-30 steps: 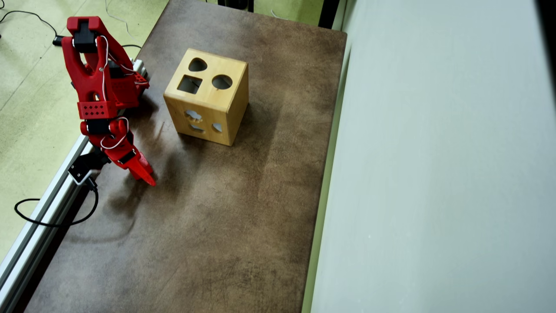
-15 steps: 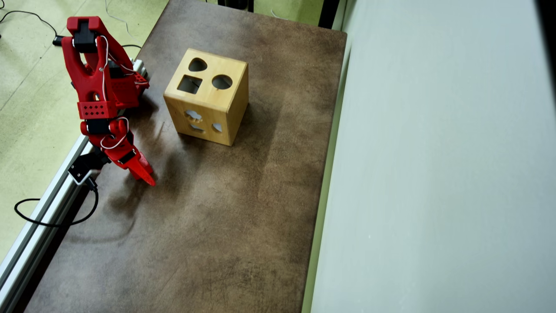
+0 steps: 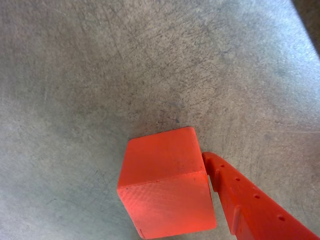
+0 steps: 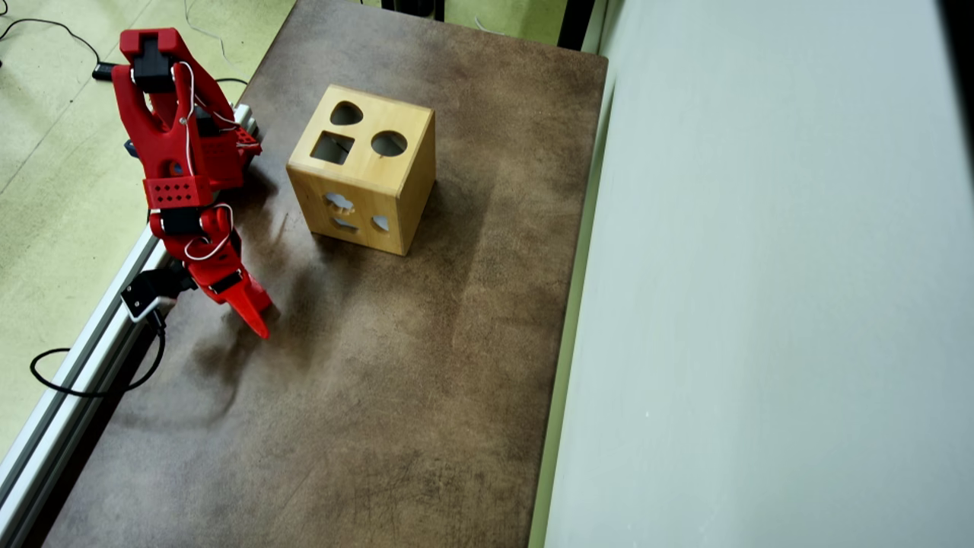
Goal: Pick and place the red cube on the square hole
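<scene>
The red cube (image 3: 167,187) rests on the grey-brown table at the bottom centre of the wrist view. One red finger (image 3: 250,205) of my gripper (image 3: 150,200) touches the cube's right side. The other finger is out of view, and only bare table shows left of the cube, so the jaws stand apart. In the overhead view the gripper (image 4: 255,316) points down at the table's left side and hides the cube. The wooden box (image 4: 365,179) stands to its upper right, with the square hole (image 4: 332,148) in its top face.
The box top also has a heart-shaped hole (image 4: 346,114) and a round hole (image 4: 389,143). An aluminium rail (image 4: 84,342) runs along the table's left edge, with a black cable beside it. A pale wall (image 4: 761,304) bounds the right side.
</scene>
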